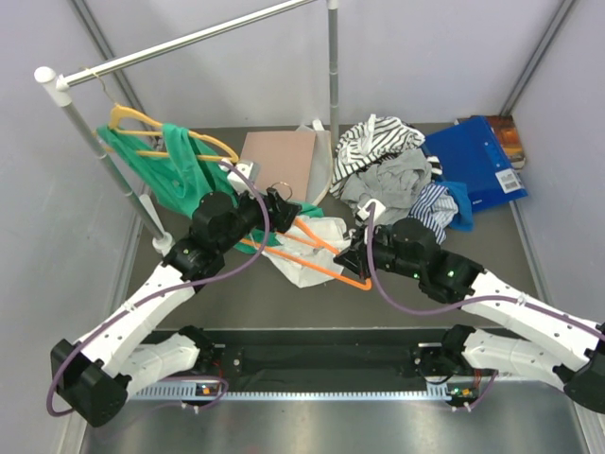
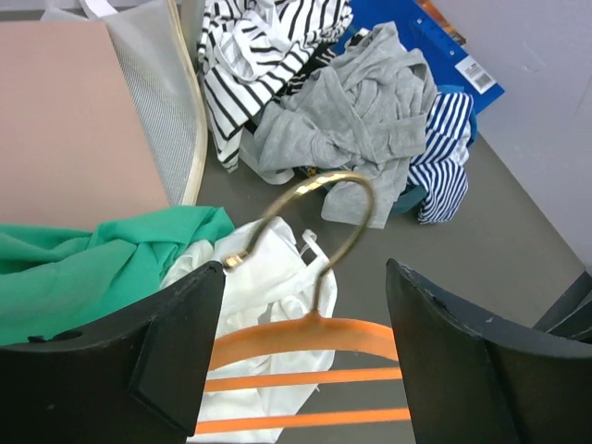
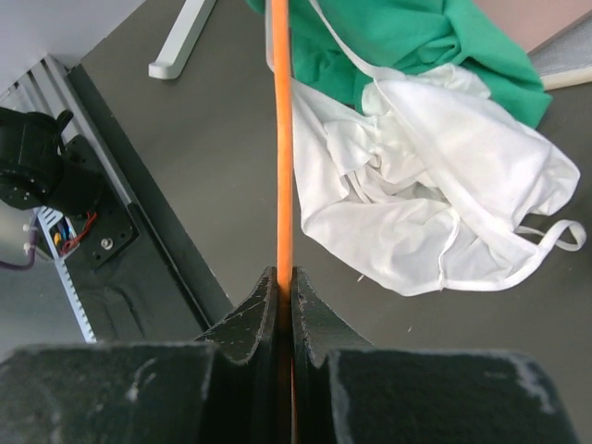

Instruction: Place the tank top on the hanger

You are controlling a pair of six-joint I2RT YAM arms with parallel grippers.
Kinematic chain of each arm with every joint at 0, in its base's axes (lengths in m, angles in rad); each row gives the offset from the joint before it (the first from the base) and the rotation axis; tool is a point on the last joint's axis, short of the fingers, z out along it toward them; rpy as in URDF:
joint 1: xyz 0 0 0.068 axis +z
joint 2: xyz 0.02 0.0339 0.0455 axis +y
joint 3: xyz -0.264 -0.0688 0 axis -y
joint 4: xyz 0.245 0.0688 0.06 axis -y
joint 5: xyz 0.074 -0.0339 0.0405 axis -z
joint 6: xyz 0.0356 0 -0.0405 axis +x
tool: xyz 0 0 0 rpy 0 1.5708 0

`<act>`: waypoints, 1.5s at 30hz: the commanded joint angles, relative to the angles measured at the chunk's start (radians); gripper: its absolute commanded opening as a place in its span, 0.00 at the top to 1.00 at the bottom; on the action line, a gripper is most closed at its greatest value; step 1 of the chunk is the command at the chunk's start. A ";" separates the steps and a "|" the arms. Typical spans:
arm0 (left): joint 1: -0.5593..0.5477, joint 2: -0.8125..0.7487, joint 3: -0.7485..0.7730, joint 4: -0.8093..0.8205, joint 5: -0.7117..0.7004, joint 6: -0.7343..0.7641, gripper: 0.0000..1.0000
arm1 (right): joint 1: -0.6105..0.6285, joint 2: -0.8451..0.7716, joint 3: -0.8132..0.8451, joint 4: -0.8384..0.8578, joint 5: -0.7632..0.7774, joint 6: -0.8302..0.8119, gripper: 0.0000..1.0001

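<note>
The orange hanger [image 1: 326, 268] is held tilted above the middle of the table, partly over the crumpled white tank top [image 1: 319, 236]. My right gripper [image 1: 359, 253] is shut on one thin orange bar of the hanger [image 3: 282, 139], which runs straight out from between its jaws; the tank top [image 3: 435, 203] lies to the right of that bar. My left gripper [image 1: 284, 210] is open. In the left wrist view the hanger's curved top [image 2: 305, 335] and brass hook [image 2: 324, 199] lie between the wide-apart fingers [image 2: 176, 356], with the tank top [image 2: 268, 277] underneath.
A green garment [image 1: 175, 165] hangs on a paler yellow hanger [image 1: 132, 121] from the metal rack [image 1: 189, 43] at back left. A pink board [image 1: 279, 161], a pile of striped and grey clothes [image 1: 383, 161] and a blue folder [image 1: 477, 161] lie behind.
</note>
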 commanded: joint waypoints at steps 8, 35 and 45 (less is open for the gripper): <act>0.003 0.033 0.011 0.088 0.016 -0.018 0.25 | 0.020 -0.002 0.023 0.060 -0.024 0.004 1.00; -0.008 0.073 -0.115 0.116 -0.198 0.074 1.00 | 0.019 -0.057 0.036 -0.019 0.034 0.024 0.20; -0.008 -0.008 -0.164 0.099 -0.238 0.101 1.00 | -0.099 0.064 0.112 -0.084 0.152 0.036 0.25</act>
